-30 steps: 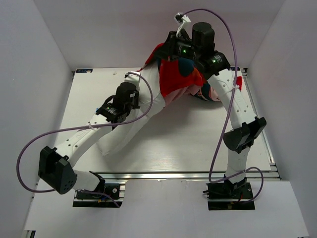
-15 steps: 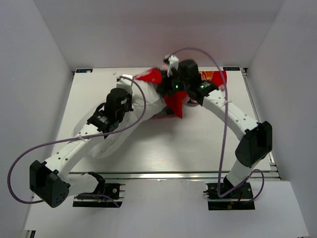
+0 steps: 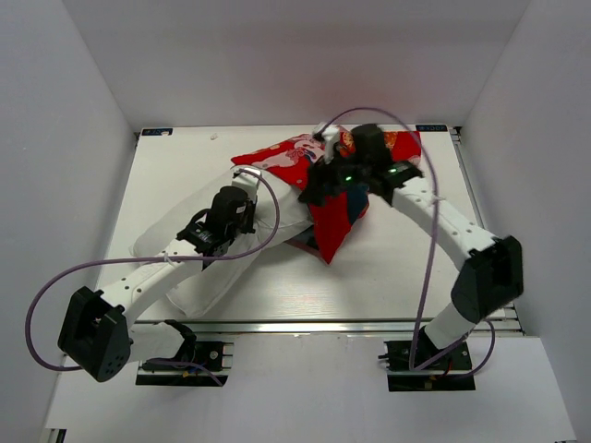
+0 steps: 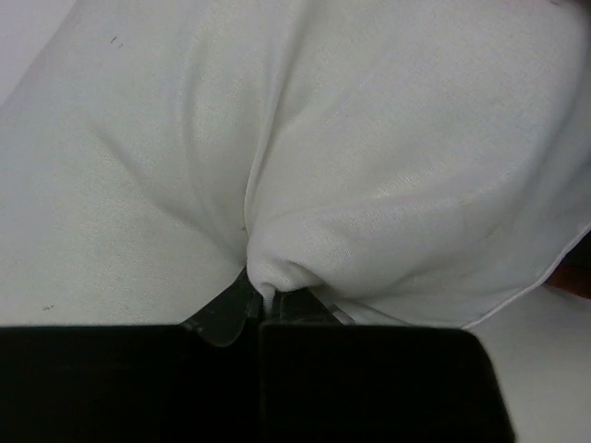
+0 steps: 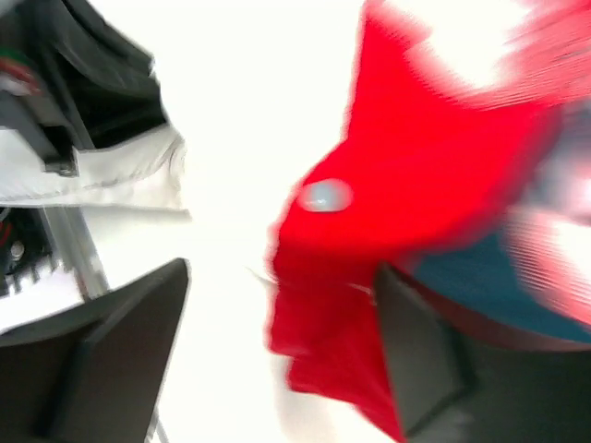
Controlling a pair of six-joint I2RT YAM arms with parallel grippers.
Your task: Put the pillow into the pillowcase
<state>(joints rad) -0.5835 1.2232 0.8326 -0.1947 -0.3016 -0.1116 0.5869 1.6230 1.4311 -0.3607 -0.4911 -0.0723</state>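
The white pillow point(image 3: 208, 284) lies slantwise from the front left toward the back middle of the table. My left gripper point(image 3: 243, 196) rests on it, shut on a small pinch of its fabric point(image 4: 266, 292); white pillow cloth point(image 4: 388, 185) fills the left wrist view. The red printed pillowcase point(image 3: 288, 157) is draped over the pillow's far end, and a red flap point(image 3: 332, 226) hangs toward the front. My right gripper point(image 3: 319, 191) hovers over that flap with its jaws wide open. In the blurred right wrist view the red pillowcase point(image 5: 416, 175) sits loose beside the right finger point(image 5: 420, 355).
White walls close in the table at the left, back and right. A metal rail point(image 3: 351, 326) runs along the front edge. Purple cables loop over both arms point(image 3: 429, 268). Part of the left arm point(image 5: 65, 120) shows at the left of the right wrist view.
My right arm has come down from high at the back, opened its jaws and let go of the pillowcase, which now lies spread over the pillow's far end. The left gripper kept its pinch.
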